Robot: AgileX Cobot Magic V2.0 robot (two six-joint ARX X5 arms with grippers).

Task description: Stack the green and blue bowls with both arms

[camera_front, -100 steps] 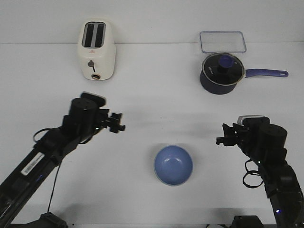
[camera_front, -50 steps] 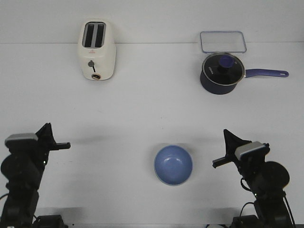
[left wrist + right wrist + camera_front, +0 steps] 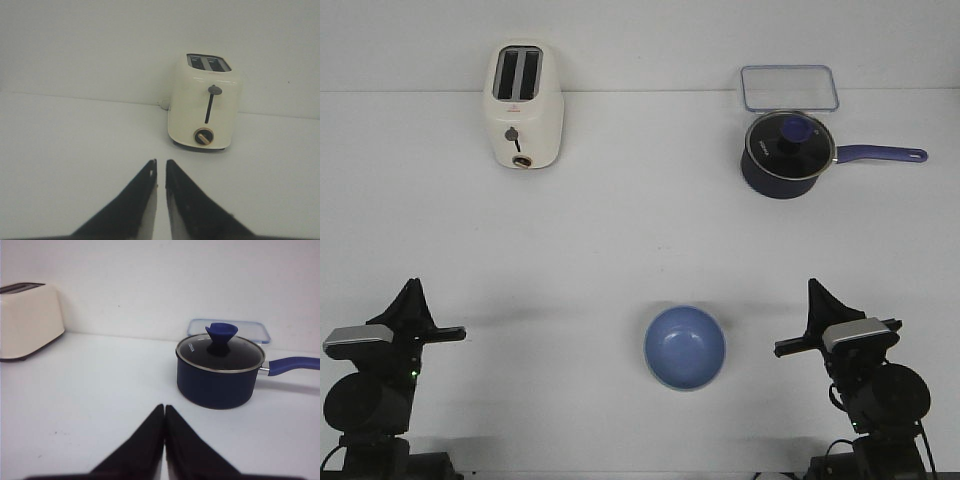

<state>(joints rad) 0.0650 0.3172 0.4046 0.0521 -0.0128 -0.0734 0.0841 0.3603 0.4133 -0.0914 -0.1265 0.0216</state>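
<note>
The periwinkle blue bowl [image 3: 684, 346] sits upright at the front middle of the white table. No green bowl shows in any view. My left gripper [image 3: 415, 288] is drawn back at the front left corner, far left of the bowl. In the left wrist view it [image 3: 161, 162] is empty, its jaws together but for a thin slit. My right gripper [image 3: 813, 287] is drawn back at the front right, right of the bowl. In the right wrist view it [image 3: 164, 407] is shut and empty.
A cream toaster [image 3: 523, 105] stands at the back left; it also shows in the left wrist view [image 3: 206, 109]. A dark navy saucepan [image 3: 785, 153] with a glass lid stands at the back right, and a clear lidded container [image 3: 788, 88] lies behind it.
The left arm has pulled back to the front left corner; the right arm has barely moved. The blue bowl has not moved.
</note>
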